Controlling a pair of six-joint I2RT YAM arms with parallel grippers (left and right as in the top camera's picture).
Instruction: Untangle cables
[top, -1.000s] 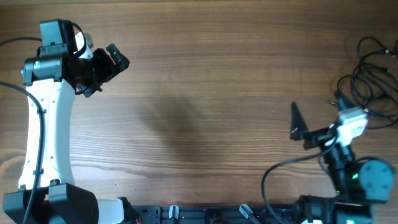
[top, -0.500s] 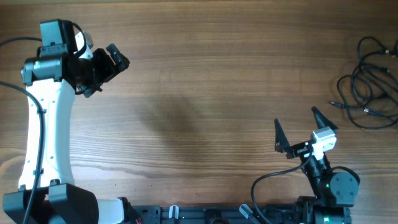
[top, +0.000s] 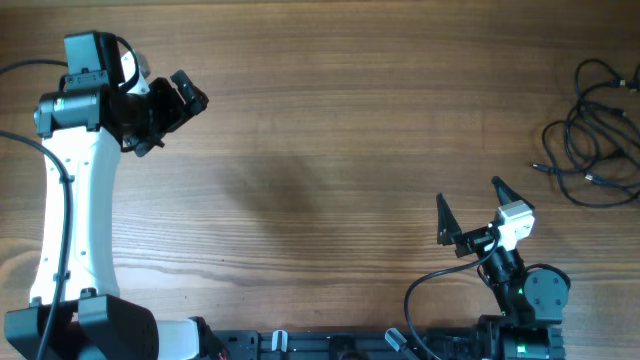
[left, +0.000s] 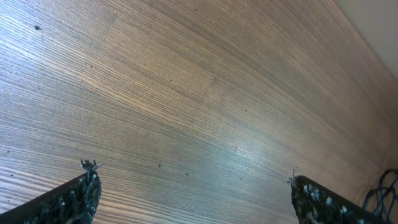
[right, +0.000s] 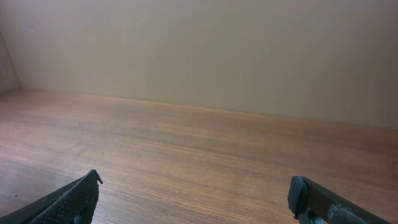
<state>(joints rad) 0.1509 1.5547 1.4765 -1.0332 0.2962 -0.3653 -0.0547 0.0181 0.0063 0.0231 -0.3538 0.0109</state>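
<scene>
The cables (top: 597, 135) lie in one loose black tangle at the far right edge of the wooden tabletop (top: 320, 120). The cords overlap too much to count. A bit of them also shows in the lower right corner of the left wrist view (left: 384, 190).

There are two pincers. The right pincer (top: 467, 190) sits lower right, well apart from the tangle, and the left pincer (top: 170, 118) sits upper left. Both have their jaws spread wide, holding and touching nothing.

A second ago the right pincer was just beside the tangle; it has since drawn back toward the bottom edge. The left arm has not moved.
</scene>
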